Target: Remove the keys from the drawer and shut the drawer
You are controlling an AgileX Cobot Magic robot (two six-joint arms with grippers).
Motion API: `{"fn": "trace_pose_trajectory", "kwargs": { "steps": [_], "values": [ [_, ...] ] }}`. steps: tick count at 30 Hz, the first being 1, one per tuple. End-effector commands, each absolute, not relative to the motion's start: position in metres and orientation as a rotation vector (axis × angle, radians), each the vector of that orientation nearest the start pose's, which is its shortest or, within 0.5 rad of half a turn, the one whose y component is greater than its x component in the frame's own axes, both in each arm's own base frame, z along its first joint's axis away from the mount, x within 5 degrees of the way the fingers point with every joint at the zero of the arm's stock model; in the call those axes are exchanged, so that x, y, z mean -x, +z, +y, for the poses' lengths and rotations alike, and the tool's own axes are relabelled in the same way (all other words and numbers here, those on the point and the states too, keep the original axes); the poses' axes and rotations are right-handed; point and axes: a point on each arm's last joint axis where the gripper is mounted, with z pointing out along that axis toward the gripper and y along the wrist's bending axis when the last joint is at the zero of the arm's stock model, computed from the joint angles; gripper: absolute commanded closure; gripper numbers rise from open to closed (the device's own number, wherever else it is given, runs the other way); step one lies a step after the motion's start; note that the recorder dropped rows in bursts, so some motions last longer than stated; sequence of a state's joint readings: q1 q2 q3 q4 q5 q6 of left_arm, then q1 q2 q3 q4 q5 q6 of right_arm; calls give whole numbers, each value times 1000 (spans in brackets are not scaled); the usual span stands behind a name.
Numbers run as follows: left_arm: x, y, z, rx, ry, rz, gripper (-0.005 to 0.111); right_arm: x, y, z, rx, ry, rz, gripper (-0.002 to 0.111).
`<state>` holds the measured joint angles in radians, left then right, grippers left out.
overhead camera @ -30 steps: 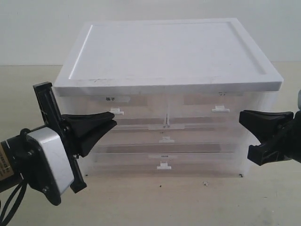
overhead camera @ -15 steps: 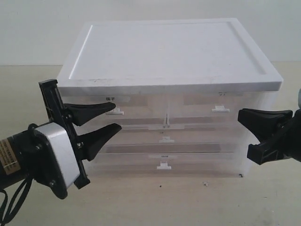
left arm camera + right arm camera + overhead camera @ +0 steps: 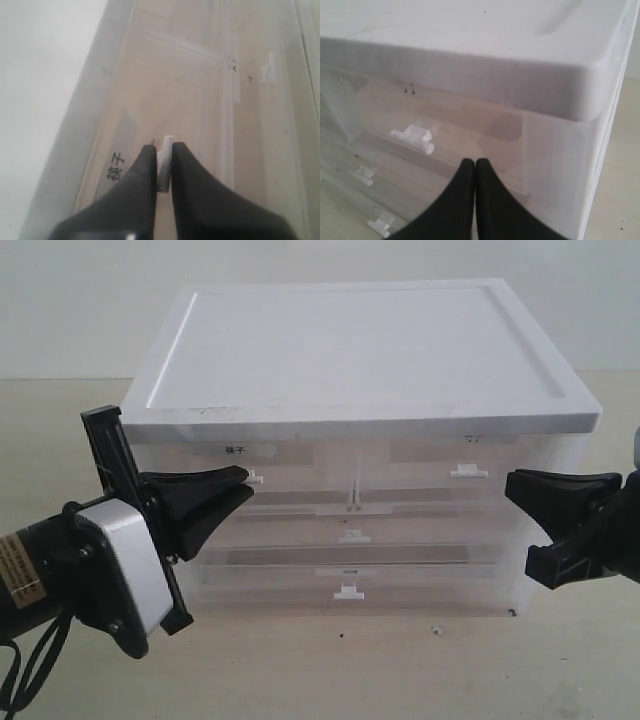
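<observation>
One plastic cabinet stands here under one white lid. I count four drawers: two half-width on top, the bold-labelled drawer and its neighbour, and two full-width drawers below. Four white tab handles, one apiece. Two grippers, left gripper and right gripper, each with two black fingers.

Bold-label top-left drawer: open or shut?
Shut: the drawer front sits flush with the neighbouring drawer; the left gripper is clamped on its tab handle.

Beige table, drawer cabinet (white-topped) atop
</observation>
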<state>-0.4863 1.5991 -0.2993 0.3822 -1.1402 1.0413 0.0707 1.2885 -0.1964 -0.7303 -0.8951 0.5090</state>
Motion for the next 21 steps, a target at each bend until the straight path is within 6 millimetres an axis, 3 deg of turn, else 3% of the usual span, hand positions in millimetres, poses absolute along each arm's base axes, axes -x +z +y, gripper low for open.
{"fn": "trace_pose_trajectory", "kwargs": {
  "steps": [1,13,17,21],
  "values": [
    [-188,162,-138,-1455,238,924,102,-184,188,61,441,556,1750,108],
    [-154,175,-128,-1473,149,868,102,-184,188,61,441,556,1750,108],
    [-151,177,-128,-1504,147,841,102,-184,188,61,442,563,1753,108],
    [-155,182,-129,-1414,83,912,97,-183,188,61,450,564,1751,108]
  ]
}}
